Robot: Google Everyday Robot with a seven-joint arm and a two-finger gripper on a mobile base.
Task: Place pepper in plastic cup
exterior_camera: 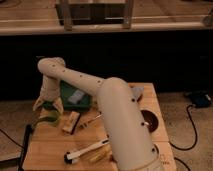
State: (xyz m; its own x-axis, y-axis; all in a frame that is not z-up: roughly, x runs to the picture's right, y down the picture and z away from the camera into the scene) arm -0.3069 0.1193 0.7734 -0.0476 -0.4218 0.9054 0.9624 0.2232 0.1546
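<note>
Desk [50,150] of pale wood is seen from above and behind a cream-coloured robot arm [120,115], with a dark wall and a lit ledge beyond it. At the far left edge, a black cable [24,145] is draped down beside the desk. Just right of it, the tool [48,104] is held over the desk's back left corner, its two fingers spread apart and nothing gripped between them. Directly below the tool, a translucent pale-green plastic cup [50,118] is seen, apparently lying on its side. Behind the tool, a dark green tray [76,97] is placed near the back edge. The pepper cannot be made out with certainty. Right of the cup, a small tan block [71,122] is laid, and nearer the front a white-handled brush [86,150] lies across a yellowish piece. Most of the middle is hidden by the arm. At the right, a dark round bowl [150,120] is partly visible, and a black cable [192,125] runs over the floor.
</note>
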